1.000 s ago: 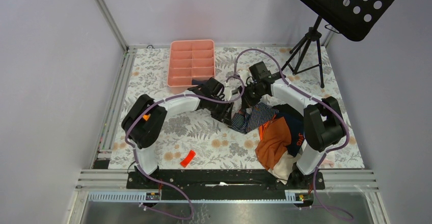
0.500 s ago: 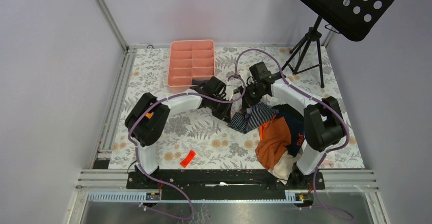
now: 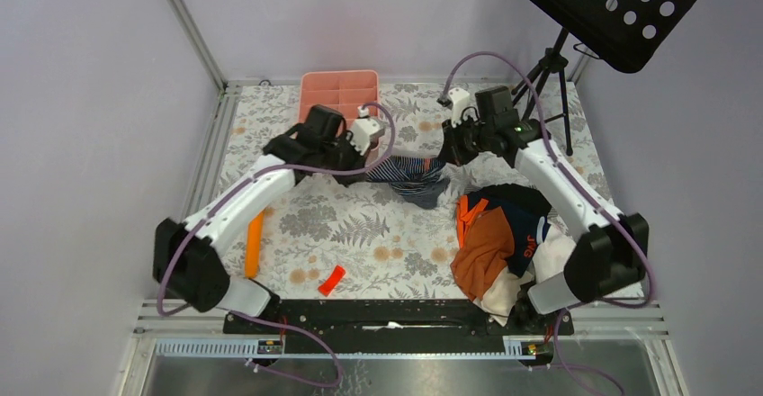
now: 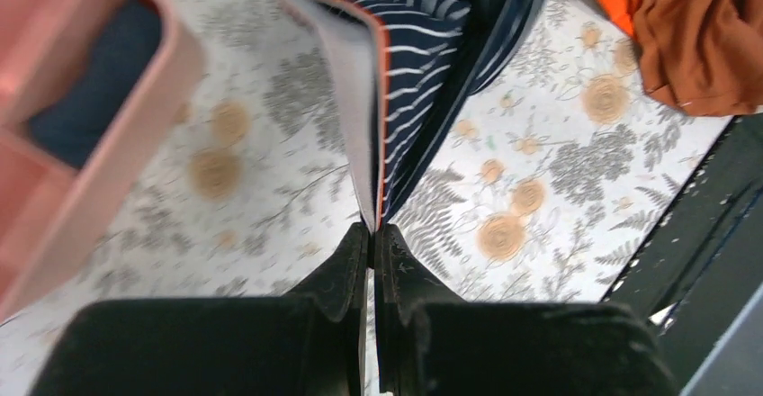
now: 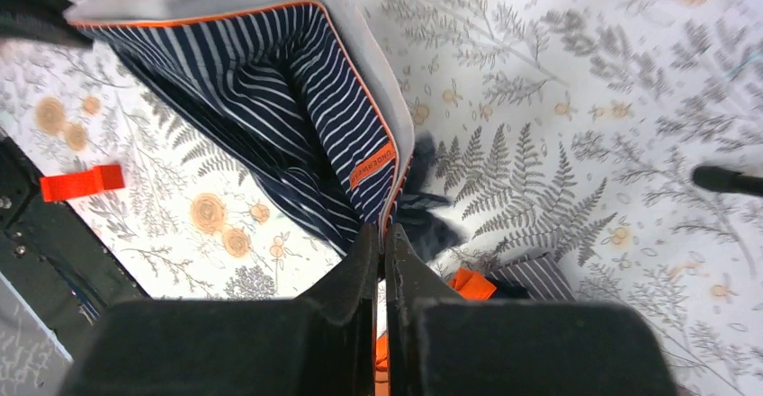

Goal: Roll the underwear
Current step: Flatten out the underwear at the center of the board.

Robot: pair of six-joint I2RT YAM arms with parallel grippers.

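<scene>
**Both arms swing to the far side, lifting the navy white-striped cloth briefs [image 3: 409, 178] off the heap**

Since a second ago both arms have stretched out toward the far half of the flower-patterned worktop [image 3: 360, 234]. They carried the briefs away from the heap of orange and dark clothing [image 3: 486, 247] at the near right. The garment now hangs spread between them, just in front of the pink plastic divided tray [image 3: 337, 76].

The left gripper [image 4: 371, 229] is pinched tight on one end of the grey, orange-edged waistband. The right gripper [image 5: 382, 230] is clamped just as tightly on the other end, so the band is open but slack, bending sharply between the two. The rest of the cloth sags below it. Whether the lowest fold touches the worktop cannot be told.

As for progress, one pair has been singled out and opened up, and that looks like all that is done with it. It is not laid flat, no fold shows, and no rolling has begun. Laying down, smoothing, rolling and probably stowing are all left.

The left wrist view shows something dark blue in one tray compartment. Whether it is a finished roll cannot be told. More clothing waits in the heap.
</scene>
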